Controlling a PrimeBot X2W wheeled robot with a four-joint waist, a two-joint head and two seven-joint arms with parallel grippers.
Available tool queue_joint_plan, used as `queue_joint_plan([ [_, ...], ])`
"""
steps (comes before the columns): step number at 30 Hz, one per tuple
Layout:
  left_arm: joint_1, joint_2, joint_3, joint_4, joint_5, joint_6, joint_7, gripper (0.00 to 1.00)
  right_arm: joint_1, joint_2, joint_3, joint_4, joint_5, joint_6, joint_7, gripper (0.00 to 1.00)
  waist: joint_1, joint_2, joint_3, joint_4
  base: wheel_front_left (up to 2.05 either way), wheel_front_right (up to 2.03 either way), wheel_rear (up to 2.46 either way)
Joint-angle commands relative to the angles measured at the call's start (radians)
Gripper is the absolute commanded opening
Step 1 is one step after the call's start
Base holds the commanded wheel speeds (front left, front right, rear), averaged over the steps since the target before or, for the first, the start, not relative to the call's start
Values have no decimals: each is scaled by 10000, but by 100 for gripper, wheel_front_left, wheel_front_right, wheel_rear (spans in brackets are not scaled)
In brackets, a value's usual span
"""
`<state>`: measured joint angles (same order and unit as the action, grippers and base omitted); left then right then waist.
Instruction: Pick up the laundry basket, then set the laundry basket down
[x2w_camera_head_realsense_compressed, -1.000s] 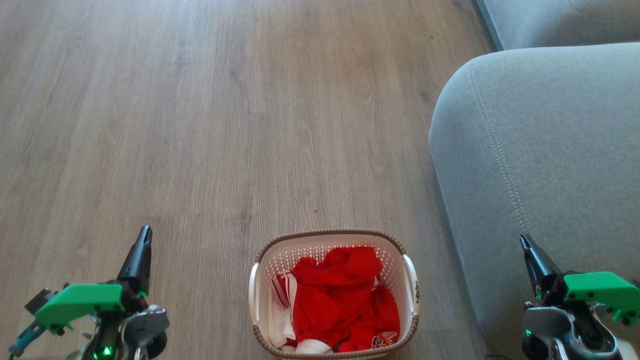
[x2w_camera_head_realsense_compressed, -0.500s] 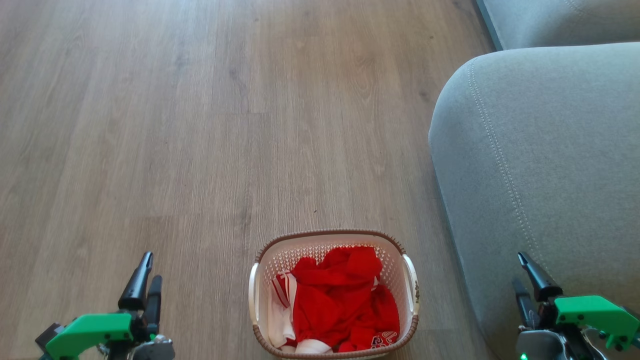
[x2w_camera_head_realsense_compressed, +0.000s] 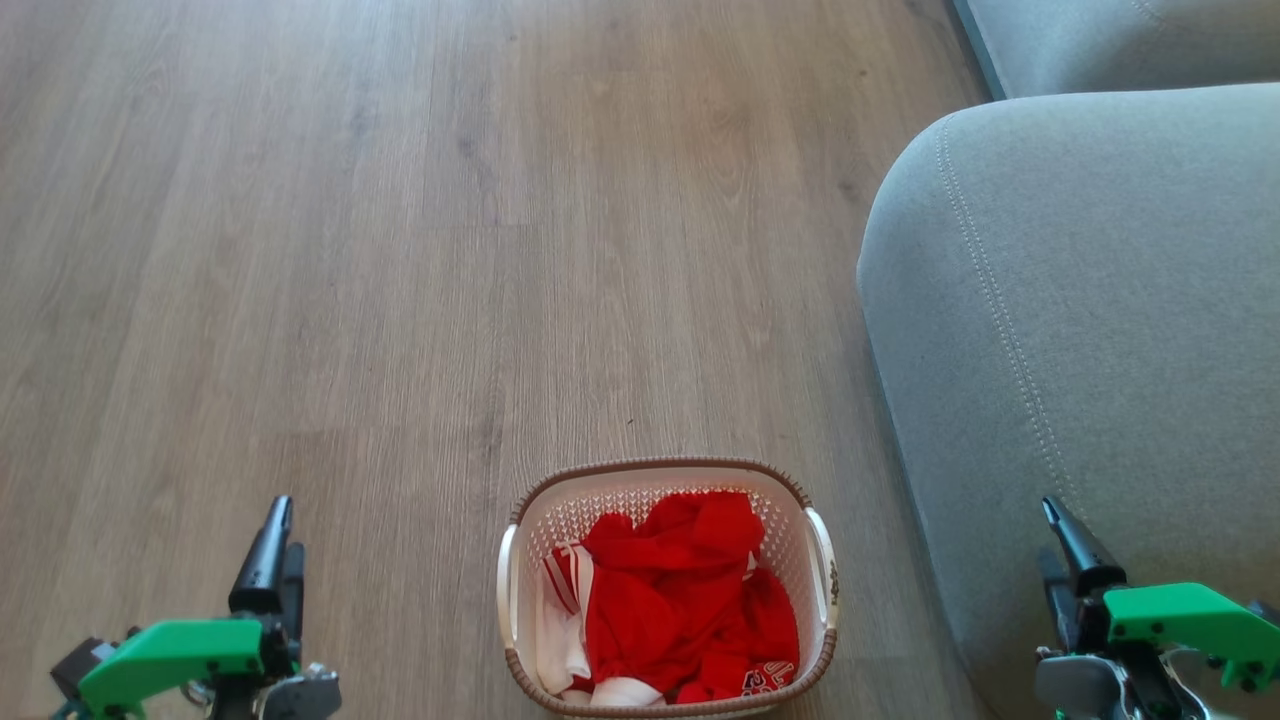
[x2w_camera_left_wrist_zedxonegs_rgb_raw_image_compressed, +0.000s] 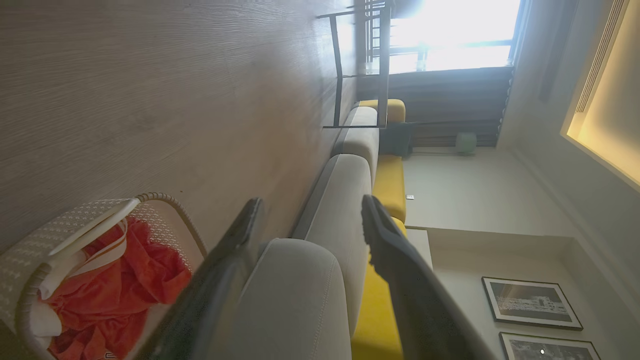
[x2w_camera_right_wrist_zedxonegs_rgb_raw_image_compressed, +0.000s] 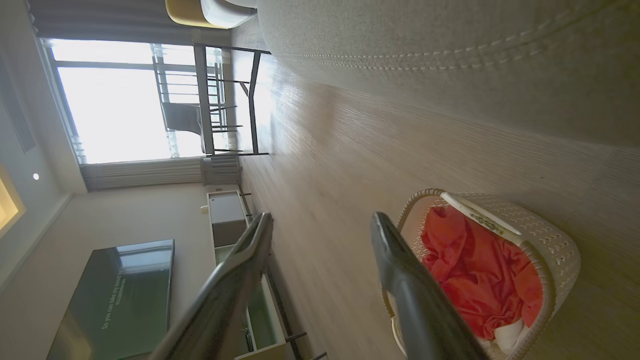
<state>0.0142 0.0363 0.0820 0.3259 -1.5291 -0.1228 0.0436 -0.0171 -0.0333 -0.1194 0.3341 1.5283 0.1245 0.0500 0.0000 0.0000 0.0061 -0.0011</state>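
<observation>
Cream-white perforated plastic laundry basket (x2w_camera_head_realsense_compressed: 655, 465) with a brown braided-look rim, standing on the floor between two empty grippers.

The basket sits upright on the grey-brown wood-plank floor (x2w_camera_head_realsense_compressed: 400, 250), near and central in the head view, with red and white clothing (x2w_camera_head_realsense_compressed: 690, 600) heaped inside and a white handle on each side wall. Just to its right rises the rounded arm of a grey fabric sofa (x2w_camera_head_realsense_compressed: 1080, 300), close to the basket, though contact cannot be made out. The left gripper (x2w_camera_head_realsense_compressed: 285, 525) hangs to the basket's left, well apart from it, its two dark fingers spread wide with nothing between them. The right gripper (x2w_camera_head_realsense_compressed: 1048, 535) hangs to the basket's right, in front of the sofa arm, likewise spread wide and holding nothing.
</observation>
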Motion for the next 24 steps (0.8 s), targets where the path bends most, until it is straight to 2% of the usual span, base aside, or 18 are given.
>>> queue_joint_plan([
  [1,-618,81,257,-464,282,-15,-101,100,-620,-58,60,-407,-275,12,-167,100,0,0,6,0,0,0,0],
  [9,-756,85,513,-760,961,-20,-306,100,-792,-65,173,-551,-1197,15,-372,100,0,0,18,-1,0,0,0],
  [17,-929,90,736,-1332,2018,-22,-538,100,-989,-74,259,-965,-2615,19,-604,100,0,0,27,30,0,0,0],
  [24,-1010,94,583,-2085,3316,261,-743,100,-1158,-82,519,-1343,-4071,23,-809,100,0,0,49,48,0,0,0],
])
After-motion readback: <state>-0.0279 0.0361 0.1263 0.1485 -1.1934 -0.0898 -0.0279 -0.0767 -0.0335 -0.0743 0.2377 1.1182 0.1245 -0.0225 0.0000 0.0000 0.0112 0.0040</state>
